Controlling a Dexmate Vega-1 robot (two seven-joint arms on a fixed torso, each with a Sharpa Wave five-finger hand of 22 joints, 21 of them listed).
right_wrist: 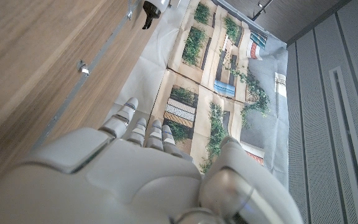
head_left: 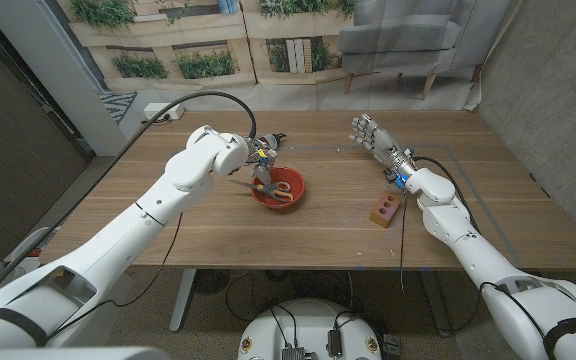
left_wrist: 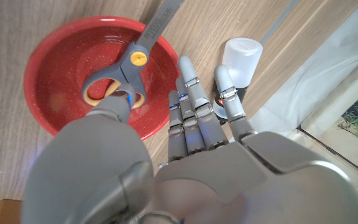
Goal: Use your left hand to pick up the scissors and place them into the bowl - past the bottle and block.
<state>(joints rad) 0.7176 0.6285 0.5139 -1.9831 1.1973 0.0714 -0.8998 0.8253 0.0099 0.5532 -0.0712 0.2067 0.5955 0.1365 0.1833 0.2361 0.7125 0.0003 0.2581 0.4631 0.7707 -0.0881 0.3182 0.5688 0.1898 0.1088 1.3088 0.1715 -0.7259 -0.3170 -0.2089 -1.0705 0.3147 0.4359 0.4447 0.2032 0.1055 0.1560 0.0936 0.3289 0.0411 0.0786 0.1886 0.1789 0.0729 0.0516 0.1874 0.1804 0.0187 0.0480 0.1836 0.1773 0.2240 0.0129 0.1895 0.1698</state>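
The scissors (head_left: pixel 280 189) (left_wrist: pixel 114 87), grey-handled with orange inside the loops, lie in the red bowl (head_left: pixel 295 200) (left_wrist: pixel 61 50), their blades sticking out over the rim. My left hand (head_left: pixel 262 152) (left_wrist: pixel 191 124) hovers at the bowl's far-left rim with its fingers partly bent, most of them close together, gripping nothing. Its thumb (left_wrist: pixel 112 112) sits just over a handle loop. A bottle with a white cap (left_wrist: pixel 242 57) stands just beyond the fingertips. The brown block (head_left: pixel 384 208) lies right of the bowl. My right hand (head_left: pixel 372 134) (right_wrist: pixel 142 174) stands open at the far right.
Two small bits of hardware (right_wrist: pixel 82 67) lie on the wooden table (head_left: pixel 198 235) by the right hand. A black cable (head_left: pixel 213 97) loops behind the left arm. A grey chair (head_left: pixel 408 35) stands beyond the table's far edge.
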